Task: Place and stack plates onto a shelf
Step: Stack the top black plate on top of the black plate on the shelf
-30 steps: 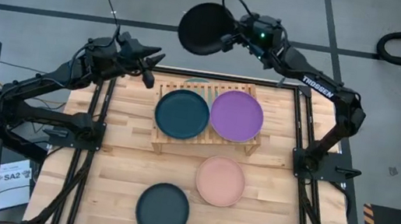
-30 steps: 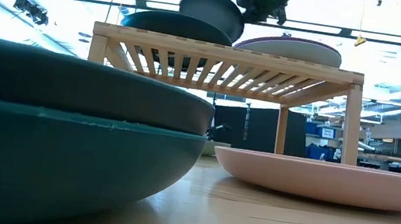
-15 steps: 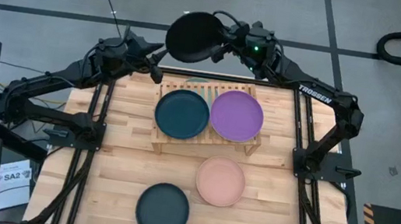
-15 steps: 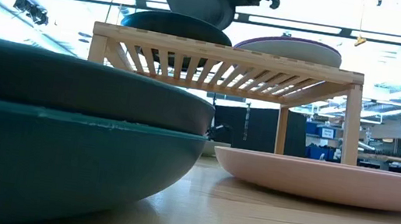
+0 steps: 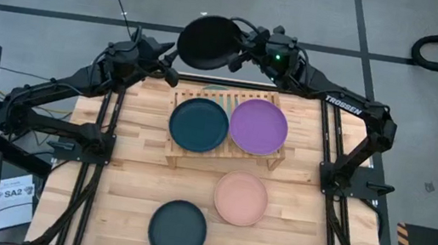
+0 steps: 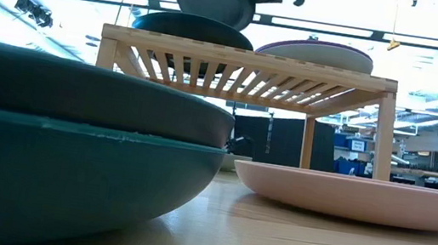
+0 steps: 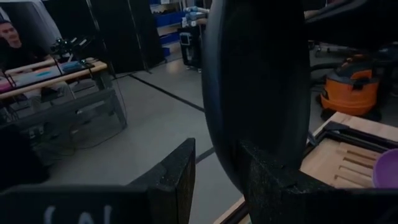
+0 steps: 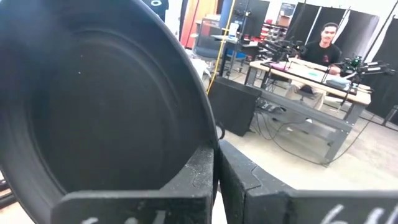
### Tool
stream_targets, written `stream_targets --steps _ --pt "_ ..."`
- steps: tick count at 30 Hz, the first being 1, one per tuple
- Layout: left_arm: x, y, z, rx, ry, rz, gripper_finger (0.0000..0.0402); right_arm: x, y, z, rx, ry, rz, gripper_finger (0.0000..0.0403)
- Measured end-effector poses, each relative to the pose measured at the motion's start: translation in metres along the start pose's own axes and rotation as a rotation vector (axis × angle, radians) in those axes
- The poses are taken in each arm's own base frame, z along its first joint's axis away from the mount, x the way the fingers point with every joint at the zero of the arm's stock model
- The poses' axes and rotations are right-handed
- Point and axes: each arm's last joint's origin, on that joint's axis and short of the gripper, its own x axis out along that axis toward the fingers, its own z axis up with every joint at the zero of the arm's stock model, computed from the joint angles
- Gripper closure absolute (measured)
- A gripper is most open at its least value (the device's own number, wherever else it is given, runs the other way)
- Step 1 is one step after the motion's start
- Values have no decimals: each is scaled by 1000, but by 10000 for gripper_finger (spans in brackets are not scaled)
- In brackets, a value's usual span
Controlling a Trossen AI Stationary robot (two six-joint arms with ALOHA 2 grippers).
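Pinching the charcoal plate by its rim, the right gripper holds it behind the shelf, the left gripper, open-fingered, just short of its opposite edge.

Charcoal plate: tilted, airborne beyond shelf. Shelf: dark teal plate left, purple plate right. Tabletop: salmon plate, stacked pair nearer.

Even overhead light, faint shadows; low view backlit by ceiling strips (glaring), nearest plates blurred.
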Motion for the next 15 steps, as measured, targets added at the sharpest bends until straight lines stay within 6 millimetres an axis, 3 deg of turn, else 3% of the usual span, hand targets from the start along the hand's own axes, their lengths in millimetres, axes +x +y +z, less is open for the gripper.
stream_targets --steps 15 --pt "0 1 5 31 -49 7 280 -7 14 1 -12 -6 55 389"
